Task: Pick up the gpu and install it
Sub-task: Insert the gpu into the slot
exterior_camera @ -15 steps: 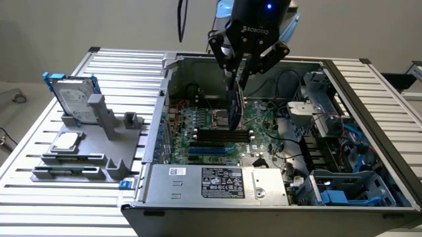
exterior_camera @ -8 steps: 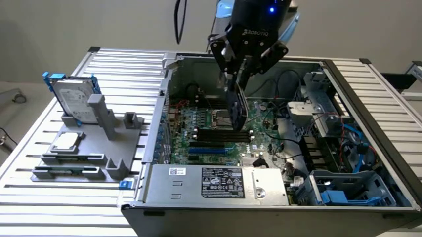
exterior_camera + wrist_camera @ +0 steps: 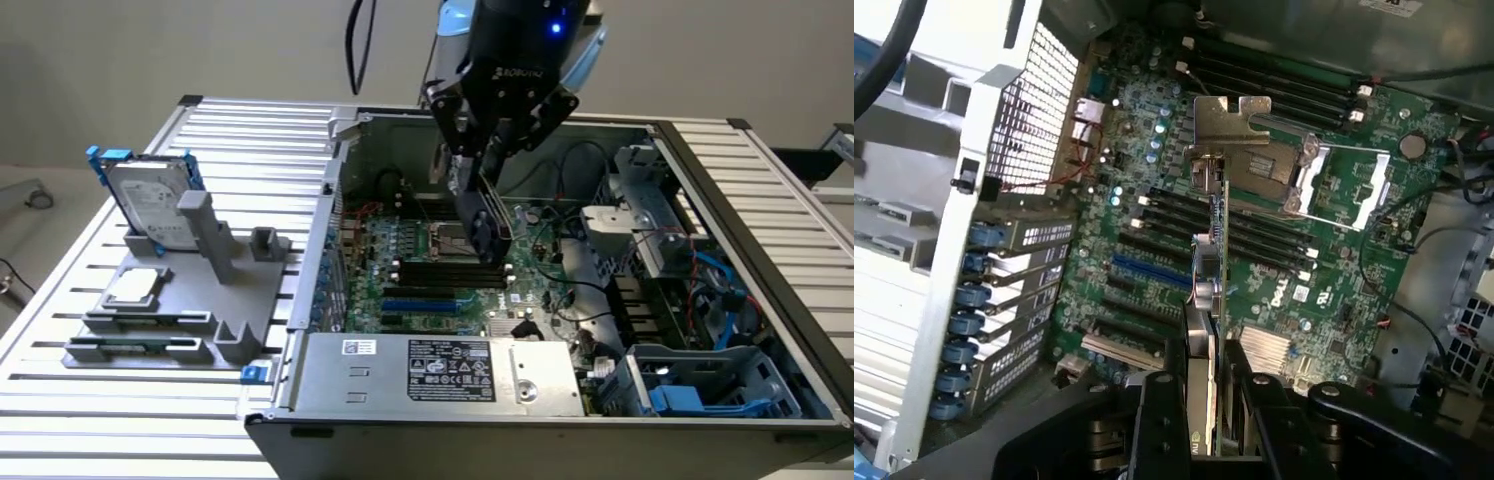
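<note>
**Green board, black shroud: the card hangs edge-down inside the open case**

Black jaws are clenched on the gpu, one on each flat face near its upper edge. The card hangs upright below them, inside the computer case. I take that as the reason for the grip: squeezing the faces leaves the lower edge free to meet a slot.

From the wrist view the gpu runs away from the camera as a thin line over the motherboard. It sits just beside the blue slot and at a steep angle to it. It looks to be above the board and not seated, though I cannot tell whether the far end touches anything. The case's rear slot brackets with their blue clips stand off to one side.

On the table, towards the exterior view's left, a grey holder keeps the other parts apart and upright. The silver hard drive stands in it on edge. The square CPU chip lies flat in its own recess.
</note>
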Controlling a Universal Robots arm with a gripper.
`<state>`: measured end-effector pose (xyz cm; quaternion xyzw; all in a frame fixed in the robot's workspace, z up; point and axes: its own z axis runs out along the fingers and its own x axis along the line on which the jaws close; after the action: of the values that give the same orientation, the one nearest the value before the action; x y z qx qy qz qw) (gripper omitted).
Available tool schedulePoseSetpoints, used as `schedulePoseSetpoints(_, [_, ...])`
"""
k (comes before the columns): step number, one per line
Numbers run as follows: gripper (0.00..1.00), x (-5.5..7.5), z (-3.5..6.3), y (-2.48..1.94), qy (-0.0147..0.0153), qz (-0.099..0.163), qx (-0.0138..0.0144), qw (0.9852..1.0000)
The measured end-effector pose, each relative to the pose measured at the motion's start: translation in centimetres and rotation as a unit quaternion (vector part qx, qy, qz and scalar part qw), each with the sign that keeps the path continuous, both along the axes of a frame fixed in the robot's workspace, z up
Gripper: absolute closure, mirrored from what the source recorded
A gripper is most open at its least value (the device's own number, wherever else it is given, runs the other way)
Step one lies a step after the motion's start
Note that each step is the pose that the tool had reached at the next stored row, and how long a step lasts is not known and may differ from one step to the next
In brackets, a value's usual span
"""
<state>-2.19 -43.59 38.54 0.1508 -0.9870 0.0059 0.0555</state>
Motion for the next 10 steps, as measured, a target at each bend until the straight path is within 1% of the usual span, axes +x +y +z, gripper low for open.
schedulePoseSetpoints(3, [0.74, 0.00, -0.17, 0.00, -0.0001, 0.028, 0.0028, 0.9996])
schedulePoseSetpoints(5, [0.74, 0.00, -0.28, 0.00, -0.0003, 0.046, 0.0056, 0.9989])
schedulePoseSetpoints(8, [0.74, 0.00, -0.42, 0.00, -0.0007, 0.073, 0.0104, 0.9973])
schedulePoseSetpoints(10, [0.74, 0.00, -0.52, 0.00, -0.0010, 0.091, 0.0138, 0.9958])
